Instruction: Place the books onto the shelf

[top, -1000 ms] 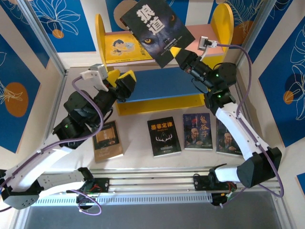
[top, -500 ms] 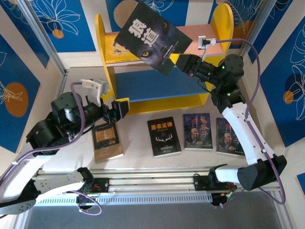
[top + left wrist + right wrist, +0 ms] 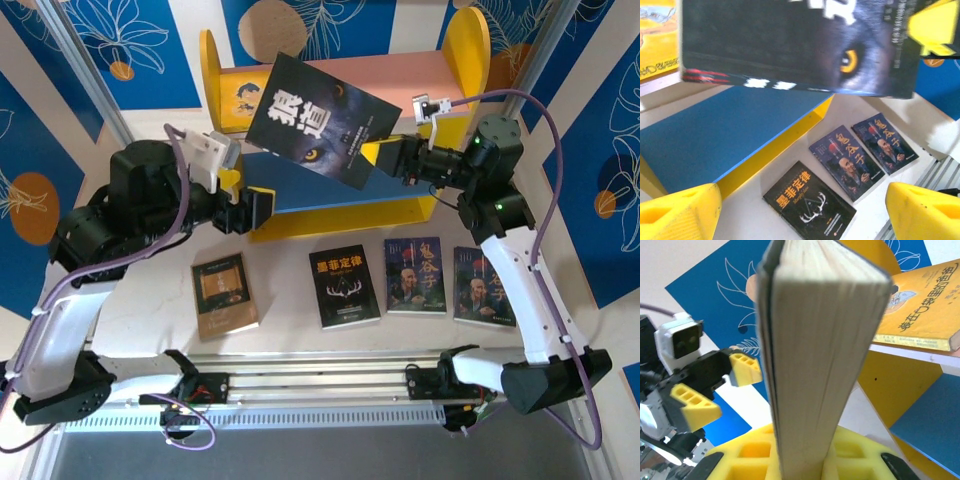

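My right gripper (image 3: 385, 160) is shut on the lower right corner of a black wolf-cover book (image 3: 315, 120), holding it tilted in the air in front of the shelf (image 3: 345, 80). In the right wrist view the book's page edge (image 3: 820, 365) stands upright between the yellow pads (image 3: 740, 460). My left gripper (image 3: 248, 198) is open and holds nothing, just left of the blue board (image 3: 330, 180) and below the held book (image 3: 790, 45). On the table lie a brown book (image 3: 224, 293), a black book (image 3: 345, 287) and two dark blue books (image 3: 414, 275) (image 3: 480, 285).
A yellow cartoon-cover book (image 3: 240, 100) lies on the pink board at the shelf's left end. The yellow side panels (image 3: 465, 40) rise at both ends. Blue patterned walls close in the left and right sides. A metal rail (image 3: 320, 385) runs along the near edge.
The right arm has swung the wolf book down, in front of the shelf. The left arm has come down a little, and its gripper has opened wider.
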Robot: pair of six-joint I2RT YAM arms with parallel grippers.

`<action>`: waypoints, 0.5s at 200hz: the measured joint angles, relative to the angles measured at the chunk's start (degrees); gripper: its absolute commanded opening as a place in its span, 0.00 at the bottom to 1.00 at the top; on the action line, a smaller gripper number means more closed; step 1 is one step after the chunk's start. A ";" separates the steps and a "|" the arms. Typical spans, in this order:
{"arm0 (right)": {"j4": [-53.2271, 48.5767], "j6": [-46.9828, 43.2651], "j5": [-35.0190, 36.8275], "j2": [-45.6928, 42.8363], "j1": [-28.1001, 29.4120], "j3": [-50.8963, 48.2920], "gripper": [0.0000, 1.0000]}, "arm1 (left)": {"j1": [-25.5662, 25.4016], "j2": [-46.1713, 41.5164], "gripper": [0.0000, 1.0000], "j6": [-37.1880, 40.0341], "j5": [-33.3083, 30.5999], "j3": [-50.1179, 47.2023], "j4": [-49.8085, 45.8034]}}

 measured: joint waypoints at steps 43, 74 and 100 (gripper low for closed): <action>-3.56 -3.23 -2.56 -0.50 -0.81 -0.02 0.00 | 13.75 3.26 0.86 -0.52 14.14 2.56 -2.05; -4.92 -4.87 -4.00 -0.50 -1.22 -0.04 0.00 | 17.38 4.74 0.86 -2.19 26.88 2.01 -0.24; -5.18 -5.64 -5.57 -0.44 -1.38 -0.04 0.00 | 19.12 5.60 0.86 -3.54 33.90 1.05 1.33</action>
